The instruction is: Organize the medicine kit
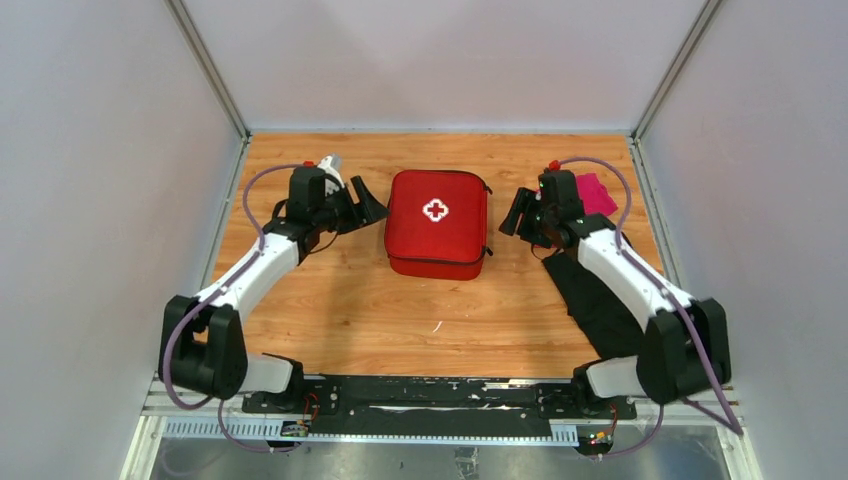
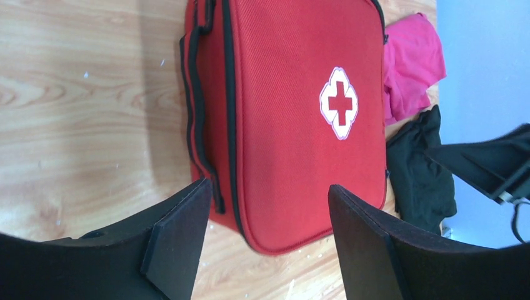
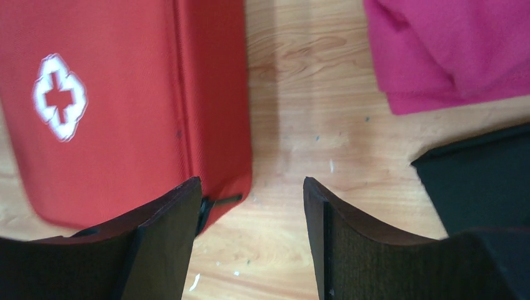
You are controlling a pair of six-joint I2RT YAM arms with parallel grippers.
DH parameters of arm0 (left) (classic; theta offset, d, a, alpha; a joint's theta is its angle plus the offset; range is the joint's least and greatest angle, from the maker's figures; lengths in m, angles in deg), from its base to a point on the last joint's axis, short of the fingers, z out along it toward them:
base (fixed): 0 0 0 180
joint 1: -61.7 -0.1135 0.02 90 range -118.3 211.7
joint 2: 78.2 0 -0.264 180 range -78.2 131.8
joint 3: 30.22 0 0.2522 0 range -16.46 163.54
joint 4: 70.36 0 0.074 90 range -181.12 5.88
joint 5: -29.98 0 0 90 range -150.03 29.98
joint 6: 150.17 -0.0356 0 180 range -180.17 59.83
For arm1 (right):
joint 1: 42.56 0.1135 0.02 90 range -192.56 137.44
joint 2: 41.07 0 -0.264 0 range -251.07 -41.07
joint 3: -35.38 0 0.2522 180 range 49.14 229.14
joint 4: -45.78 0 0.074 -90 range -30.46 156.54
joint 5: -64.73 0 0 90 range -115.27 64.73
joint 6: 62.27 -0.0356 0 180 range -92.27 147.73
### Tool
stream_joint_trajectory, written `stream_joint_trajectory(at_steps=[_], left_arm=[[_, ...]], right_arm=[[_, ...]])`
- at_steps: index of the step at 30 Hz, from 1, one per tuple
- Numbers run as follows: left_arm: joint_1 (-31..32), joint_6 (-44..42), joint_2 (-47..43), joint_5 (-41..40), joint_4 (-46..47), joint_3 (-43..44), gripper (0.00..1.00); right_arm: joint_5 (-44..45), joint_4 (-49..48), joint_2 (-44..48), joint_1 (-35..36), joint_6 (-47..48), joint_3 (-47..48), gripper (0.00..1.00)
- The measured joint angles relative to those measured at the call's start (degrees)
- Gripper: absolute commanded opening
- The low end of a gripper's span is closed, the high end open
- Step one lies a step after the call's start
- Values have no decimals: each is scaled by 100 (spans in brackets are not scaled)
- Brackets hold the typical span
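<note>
From above, the rounded-square red fabric medicine kit (image 1: 437,222) lies shut, white cross up, in the middle of the wooden table (image 1: 400,320). The left fingers (image 1: 368,207) hover just left of it and the right fingers (image 1: 513,213) just right of it. Both pairs point at the case and neither touches it. A crumpled magenta cloth (image 1: 596,192) sits at the far right, behind the right arm. A black cloth (image 1: 600,295) lies nearer, partly under that arm.

In the left wrist view, the left fingers (image 2: 181,237) stand apart with nothing between them. The medicine kit (image 2: 287,125) lies beyond them, a black strap along its side. Past it are the magenta cloth (image 2: 409,62) and the black cloth (image 2: 422,169).

In the right wrist view, the right fingers (image 3: 162,244) are also spread and hold nothing. The medicine kit (image 3: 125,106) fills the left, the magenta cloth (image 3: 450,50) the upper right and the black cloth (image 3: 481,175) the lower right, with bare table between.
</note>
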Motion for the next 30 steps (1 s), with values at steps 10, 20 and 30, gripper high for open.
stream_joint_trajectory(at_steps=[10,20,30], left_arm=[[4,-234,1888,551,308,1001,74],[544,-380,1998,431,212,874,74],[664,-476,1058,-577,-647,387,76]], right_arm=[[656,-35,-2627,-160,46,1829,64],[-337,-28,-4092,-258,367,3143,60],[-1051,-286,-3943,146,529,2806,59]])
